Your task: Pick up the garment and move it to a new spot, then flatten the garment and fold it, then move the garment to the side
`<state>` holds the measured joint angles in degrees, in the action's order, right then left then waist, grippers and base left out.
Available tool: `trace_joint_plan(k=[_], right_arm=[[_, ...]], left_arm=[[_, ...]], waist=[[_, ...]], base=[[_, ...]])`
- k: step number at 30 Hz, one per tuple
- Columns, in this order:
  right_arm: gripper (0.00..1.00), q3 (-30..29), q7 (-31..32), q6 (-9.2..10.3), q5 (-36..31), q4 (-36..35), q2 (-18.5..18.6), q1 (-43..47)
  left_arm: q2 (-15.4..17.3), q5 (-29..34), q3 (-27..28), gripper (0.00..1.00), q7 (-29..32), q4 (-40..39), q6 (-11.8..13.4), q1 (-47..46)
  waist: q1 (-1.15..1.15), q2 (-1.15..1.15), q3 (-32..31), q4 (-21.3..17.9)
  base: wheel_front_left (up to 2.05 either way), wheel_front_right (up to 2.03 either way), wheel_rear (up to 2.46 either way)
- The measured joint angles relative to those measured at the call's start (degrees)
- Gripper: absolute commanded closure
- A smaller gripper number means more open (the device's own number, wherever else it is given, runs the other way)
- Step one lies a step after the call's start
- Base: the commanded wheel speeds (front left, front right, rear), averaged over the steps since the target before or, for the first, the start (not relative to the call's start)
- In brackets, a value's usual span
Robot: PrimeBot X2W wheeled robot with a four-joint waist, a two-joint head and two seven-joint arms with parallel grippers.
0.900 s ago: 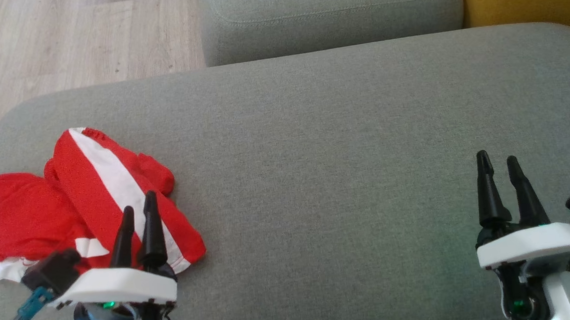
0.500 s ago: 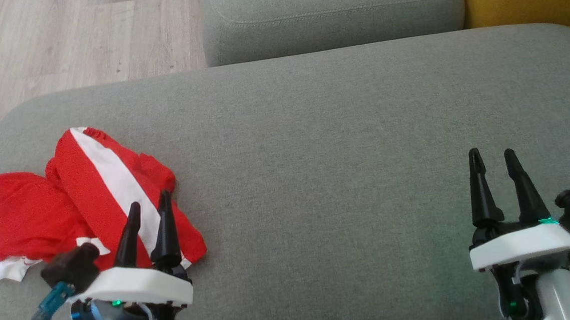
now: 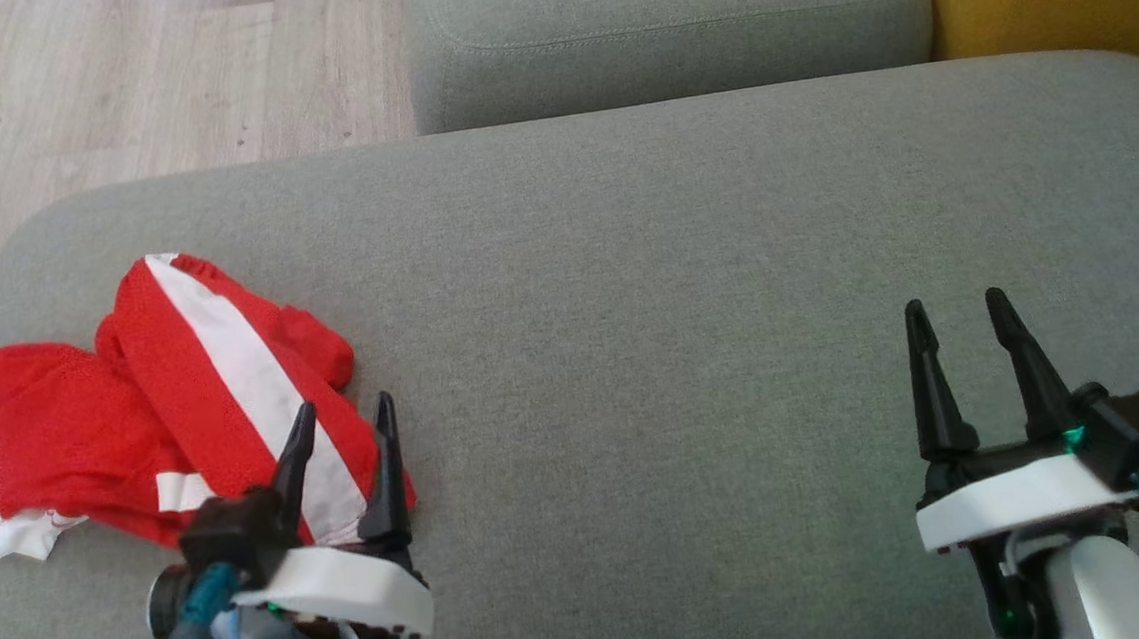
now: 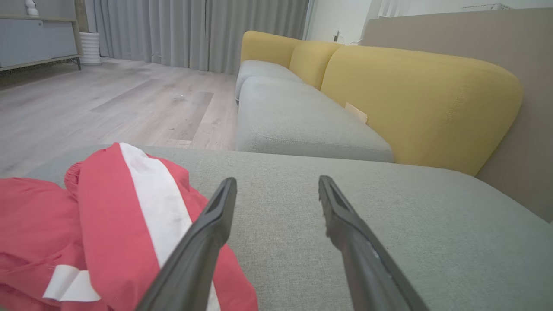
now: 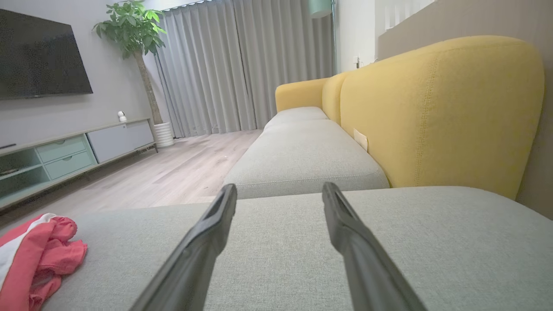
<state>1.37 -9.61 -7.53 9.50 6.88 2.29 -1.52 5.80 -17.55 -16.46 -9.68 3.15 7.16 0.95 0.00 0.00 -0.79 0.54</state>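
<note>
Two grippers hang over a grey sofa cushion (image 3: 687,281) in the head view. The left gripper (image 3: 345,405), jaws spread and empty, is at the right edge of the crumpled red-and-white garment (image 3: 183,387), which lies at the cushion's left end. The right gripper (image 3: 954,301), equally agape, is well apart from it. The left wrist view adds yellow backrests (image 4: 414,95), grey curtains (image 4: 173,30) and a wood floor (image 4: 108,103). The right wrist view adds a television (image 5: 41,56), a potted plant (image 5: 134,30) and a low cabinet (image 5: 73,151).
</note>
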Motion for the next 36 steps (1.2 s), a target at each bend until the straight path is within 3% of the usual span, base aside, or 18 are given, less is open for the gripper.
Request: trace_joint_plan(k=[6,10,16,23,36], right_arm=[[0.0,1.7,-1.1,0.0,-2.7,-0.2,0.0,0.0],[0.0,2.3,-1.7,0.0,-2.9,-1.0,0.0,0.0],[0.0,2.6,-2.6,0.0,1.0,-1.0,0.1,0.3],[0.0,3.4,-3.6,0.0,6.4,2.6,0.1,1.6],[0.0,5.7,-4.8,0.0,7.1,6.0,0.1,1.8]], left_arm=[[0.5,1.9,-2.2,0.0,-1.0,-0.8,3.3,0.0],[0.3,1.7,-1.8,0.0,-1.6,-2.5,3.5,0.0],[-2.2,-1.4,2.8,0.0,-2.8,-3.3,0.7,0.9],[-2.6,1.0,4.5,0.0,-4.0,-2.3,-2.7,3.1],[-2.6,3.1,3.5,0.0,-4.6,-0.6,-2.1,3.5]], waist=[[0.0,0.0,-0.1,0.1],[0.0,0.0,-0.2,0.1],[0.0,0.0,-0.4,0.3],[0.0,0.0,-0.8,0.4],[0.0,0.0,-1.0,0.3]], base=[[0.0,0.0,0.0],[0.0,0.0,0.0],[0.0,0.0,0.0],[0.0,0.0,0.0],[0.0,0.0,0.0]])
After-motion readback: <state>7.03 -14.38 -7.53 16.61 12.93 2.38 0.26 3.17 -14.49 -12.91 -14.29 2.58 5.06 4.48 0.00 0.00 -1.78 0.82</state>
